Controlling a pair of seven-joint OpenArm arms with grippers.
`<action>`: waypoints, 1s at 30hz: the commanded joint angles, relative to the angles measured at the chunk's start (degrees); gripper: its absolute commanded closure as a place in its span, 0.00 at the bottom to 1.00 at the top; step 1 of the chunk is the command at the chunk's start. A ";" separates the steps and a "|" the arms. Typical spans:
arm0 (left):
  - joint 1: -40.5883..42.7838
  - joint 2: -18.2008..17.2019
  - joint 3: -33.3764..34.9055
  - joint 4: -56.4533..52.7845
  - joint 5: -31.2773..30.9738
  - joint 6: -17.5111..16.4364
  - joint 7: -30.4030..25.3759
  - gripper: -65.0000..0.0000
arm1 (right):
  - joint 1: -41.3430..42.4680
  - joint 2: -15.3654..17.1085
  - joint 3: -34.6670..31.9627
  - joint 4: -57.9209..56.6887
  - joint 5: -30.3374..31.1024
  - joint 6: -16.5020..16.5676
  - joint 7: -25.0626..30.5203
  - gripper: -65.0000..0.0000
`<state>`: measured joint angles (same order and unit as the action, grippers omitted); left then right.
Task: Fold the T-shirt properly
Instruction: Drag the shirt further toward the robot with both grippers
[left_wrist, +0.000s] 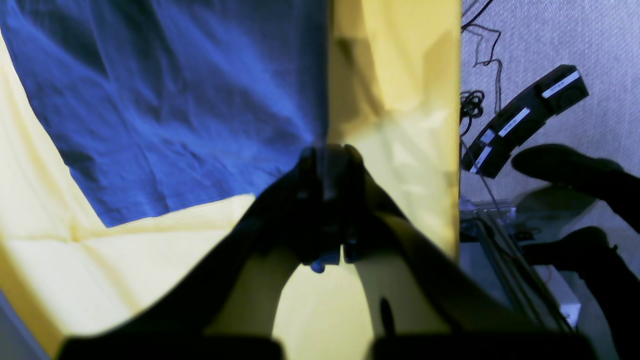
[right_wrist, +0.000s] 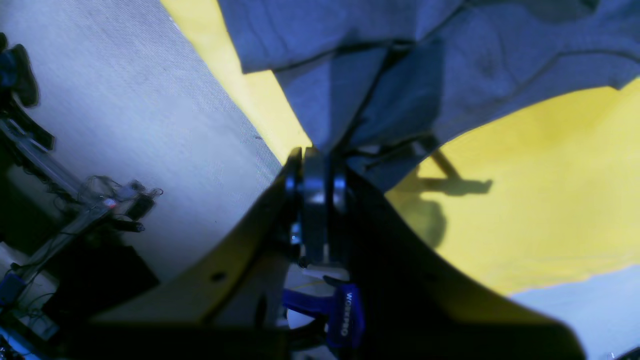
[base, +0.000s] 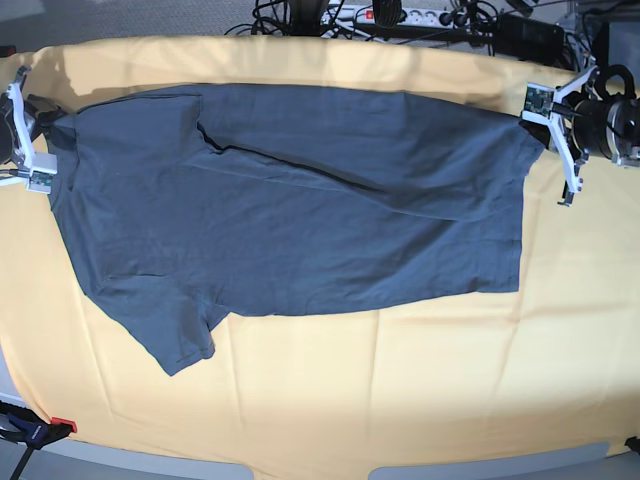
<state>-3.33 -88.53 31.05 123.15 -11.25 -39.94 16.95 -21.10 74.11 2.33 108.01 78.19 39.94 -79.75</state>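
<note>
The dark blue-grey T-shirt (base: 300, 210) is held up between my grippers over the yellow table cloth (base: 400, 380), its hem to the right and one sleeve (base: 175, 340) at the front left. Its far part is creased over the body. My left gripper (base: 540, 120) is shut on the shirt's far right hem corner; in the left wrist view the gripper (left_wrist: 327, 150) pinches the edge of the shirt (left_wrist: 175, 100). My right gripper (base: 48, 135) is shut on the shirt's far left end; in the right wrist view the gripper (right_wrist: 320, 157) holds bunched cloth of the shirt (right_wrist: 425, 75).
A power strip and cables (base: 400, 15) lie behind the table. A clamp (base: 40, 430) grips the front left table edge, and a blue clamp (right_wrist: 345, 310) shows under my right gripper. A black device (left_wrist: 525, 120) and cables stand beyond the table edge (left_wrist: 459, 150).
</note>
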 joint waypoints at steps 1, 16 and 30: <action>-0.33 -0.47 -0.72 -0.44 0.90 -0.06 -0.02 1.00 | 0.63 1.75 0.70 0.31 -0.20 0.06 -0.25 1.00; -0.35 -0.47 -0.72 -3.43 5.22 -0.06 -1.99 1.00 | 0.59 7.52 0.66 0.22 -0.87 0.06 -0.25 1.00; -0.33 -0.47 -0.72 -2.23 -0.02 -0.06 -6.86 1.00 | 0.59 7.65 0.66 0.31 5.31 0.06 -0.25 1.00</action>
<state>-3.31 -88.53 31.07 120.46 -10.72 -39.94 10.46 -21.12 79.90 2.33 108.01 83.37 39.94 -79.75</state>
